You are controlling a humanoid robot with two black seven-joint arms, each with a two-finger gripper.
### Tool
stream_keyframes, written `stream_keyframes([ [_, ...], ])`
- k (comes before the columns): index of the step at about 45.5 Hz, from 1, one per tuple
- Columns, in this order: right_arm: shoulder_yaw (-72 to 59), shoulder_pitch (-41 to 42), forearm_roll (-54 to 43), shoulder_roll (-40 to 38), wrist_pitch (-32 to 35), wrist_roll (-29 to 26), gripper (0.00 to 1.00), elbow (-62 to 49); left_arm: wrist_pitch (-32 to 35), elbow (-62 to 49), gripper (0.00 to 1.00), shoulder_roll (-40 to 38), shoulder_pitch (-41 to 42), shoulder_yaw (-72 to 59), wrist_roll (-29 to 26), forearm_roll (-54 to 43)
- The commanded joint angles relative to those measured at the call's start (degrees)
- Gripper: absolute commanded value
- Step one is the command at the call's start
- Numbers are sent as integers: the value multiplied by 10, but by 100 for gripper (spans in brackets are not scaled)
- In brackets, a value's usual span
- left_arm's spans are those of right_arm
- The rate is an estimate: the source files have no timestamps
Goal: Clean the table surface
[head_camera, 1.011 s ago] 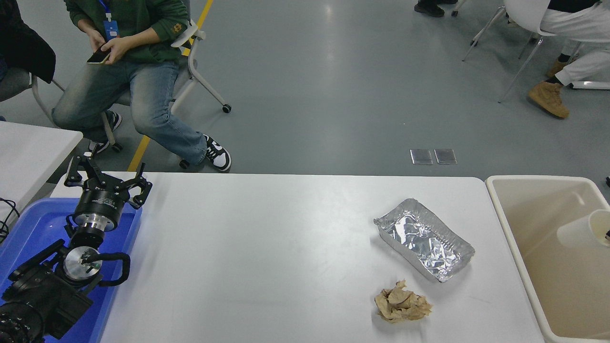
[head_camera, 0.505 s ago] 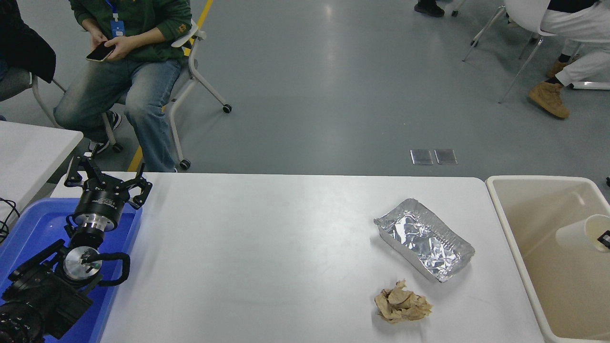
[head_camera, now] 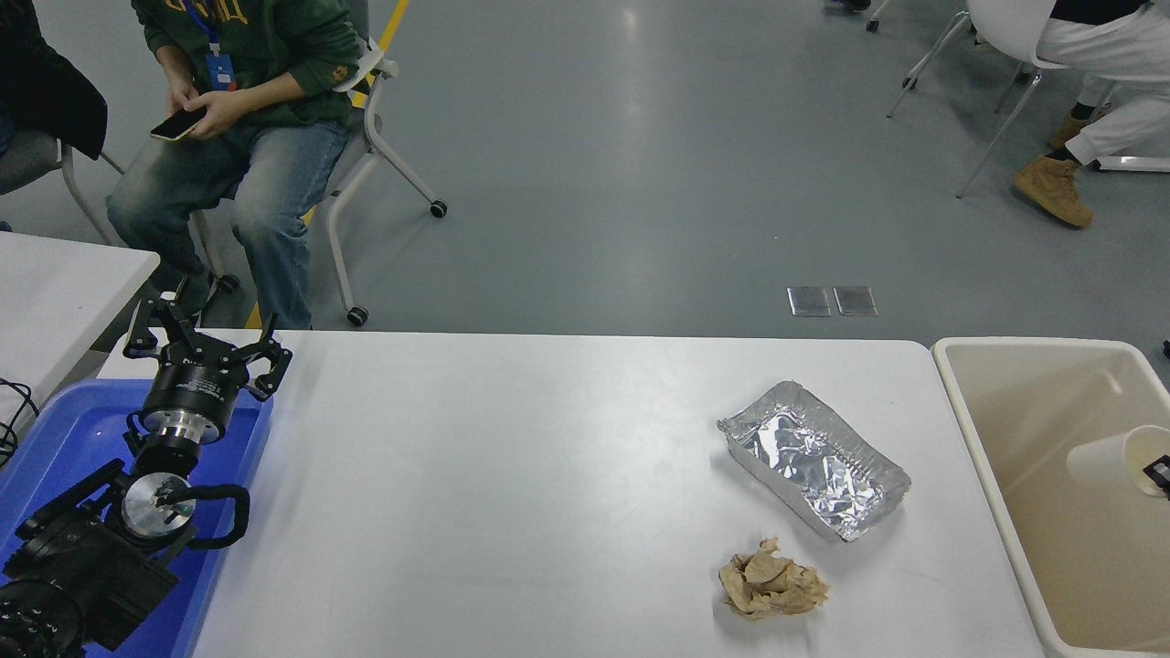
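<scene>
Still cluttered near the right edge of the table surface (head_camera: 512, 475).
Crumpled foil tray (head_camera: 813, 460) and wadded brown paper (head_camera: 771, 582) lying close to the beige tub (head_camera: 1005, 484), handy for dropping in. White paper cup (head_camera: 1111, 457) over the tub, apparently pinched by the barely visible right hand (head_camera: 1158, 475). Left hand (head_camera: 203, 352) parked, fingers spread, above the blue tray (head_camera: 55, 429) at the left edge.

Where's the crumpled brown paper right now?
In the head view, the crumpled brown paper lies on the table surface, near its front right, just in front of the foil tray and apart from it.
</scene>
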Motion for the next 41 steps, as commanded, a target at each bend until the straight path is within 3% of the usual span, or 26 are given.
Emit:
stream_keyframes([
  [1, 5, 3, 14, 2, -4, -2, 95, 0, 0, 0, 100, 0, 0, 0, 0, 0],
  [41, 3, -2, 53, -8, 1, -2, 98, 0, 0, 0, 100, 0, 0, 0, 0, 0],
])
